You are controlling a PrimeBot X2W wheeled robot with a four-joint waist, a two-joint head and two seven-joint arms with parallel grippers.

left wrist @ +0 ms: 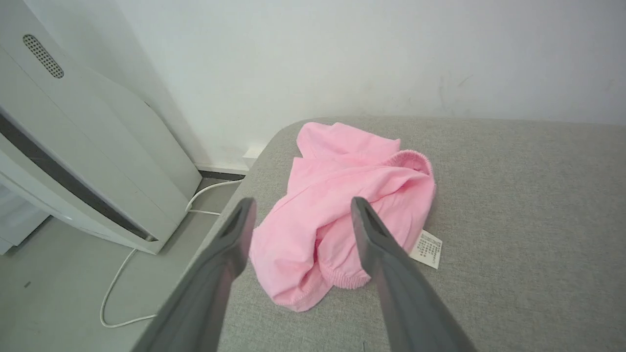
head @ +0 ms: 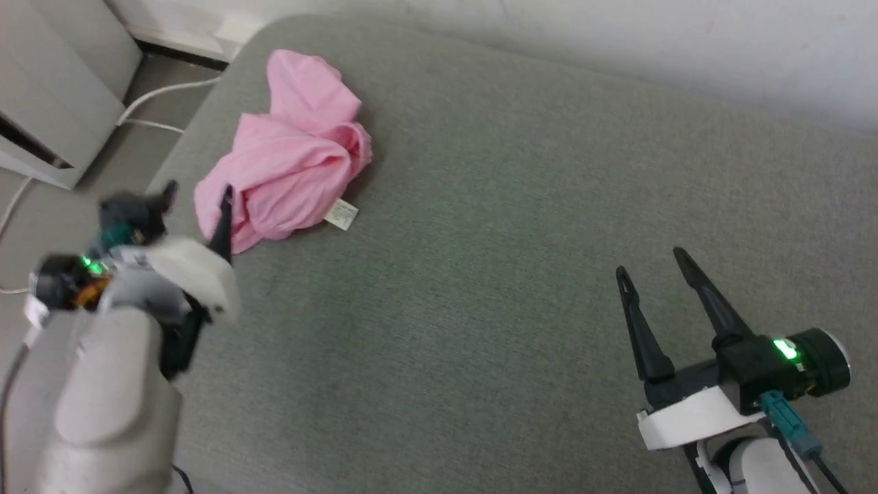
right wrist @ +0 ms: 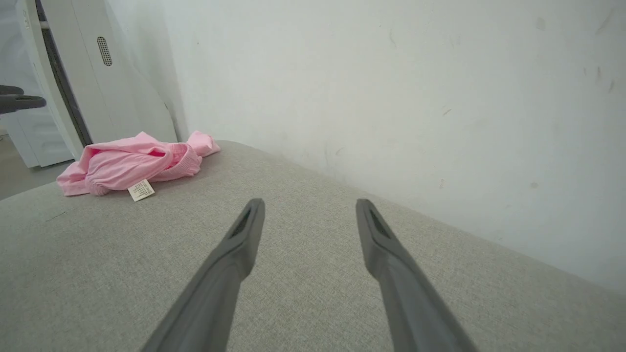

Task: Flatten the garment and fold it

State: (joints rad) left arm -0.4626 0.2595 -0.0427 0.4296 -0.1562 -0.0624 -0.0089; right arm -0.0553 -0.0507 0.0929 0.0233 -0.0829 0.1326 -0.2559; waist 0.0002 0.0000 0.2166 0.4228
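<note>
the grey cushion is mostly bare, so there is wide room to the right for spreading. the garment lies bunched near the far left corner, close to the rounded edge. beyond that edge are floor and a white cable. the left gripper hovers just short of the cloth, fingers wide, likely to take the near hem. the right gripper, also wide, hangs well apart over bare cushion. the label pokes out toward the open side.

A home-like room: grey upholstered seat against a white wall, white appliance beside.
</note>
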